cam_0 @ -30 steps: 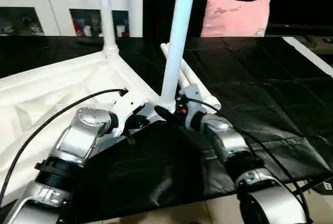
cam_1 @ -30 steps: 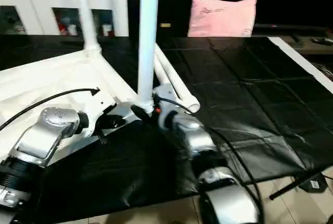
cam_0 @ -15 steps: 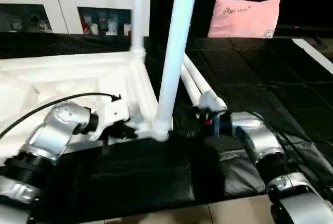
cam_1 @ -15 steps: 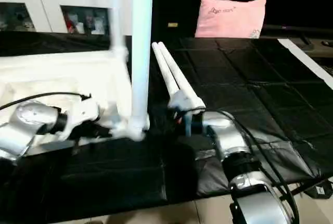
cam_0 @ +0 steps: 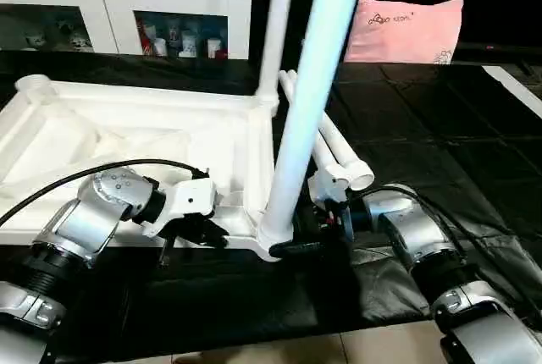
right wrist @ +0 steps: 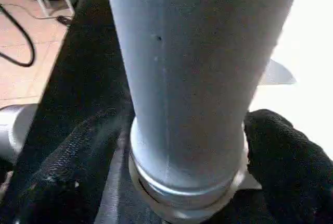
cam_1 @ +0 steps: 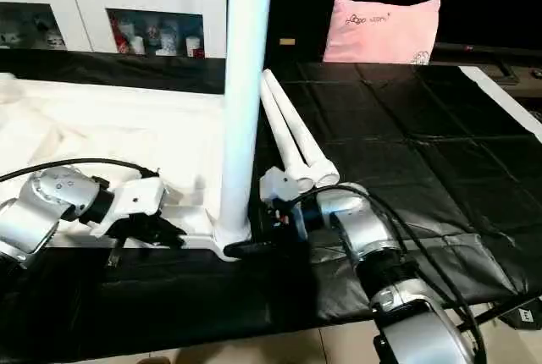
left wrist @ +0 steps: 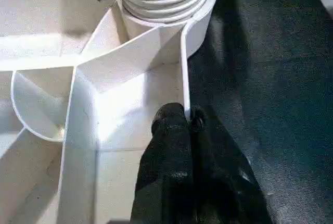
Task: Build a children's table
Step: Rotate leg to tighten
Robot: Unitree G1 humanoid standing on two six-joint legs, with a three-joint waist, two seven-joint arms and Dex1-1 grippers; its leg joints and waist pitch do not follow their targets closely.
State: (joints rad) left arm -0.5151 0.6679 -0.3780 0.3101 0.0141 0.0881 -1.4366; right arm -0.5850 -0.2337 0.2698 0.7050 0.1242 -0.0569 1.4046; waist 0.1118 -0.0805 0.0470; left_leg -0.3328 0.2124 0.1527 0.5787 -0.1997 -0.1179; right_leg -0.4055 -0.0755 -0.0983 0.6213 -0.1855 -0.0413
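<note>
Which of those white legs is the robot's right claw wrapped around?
The near upright leg, standing in the tabletop's front corner; another stands behind, two lie on the mat.

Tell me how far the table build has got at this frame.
Roughly halfway. Done: two legs stand upright in corner sockets of the upturned tabletop, the far leg and the near leg. In hand: the right gripper brackets the near leg's base, while the left gripper pinches the tabletop's edge wall beside that socket. Left: two loose legs lie on the black mat.
</note>
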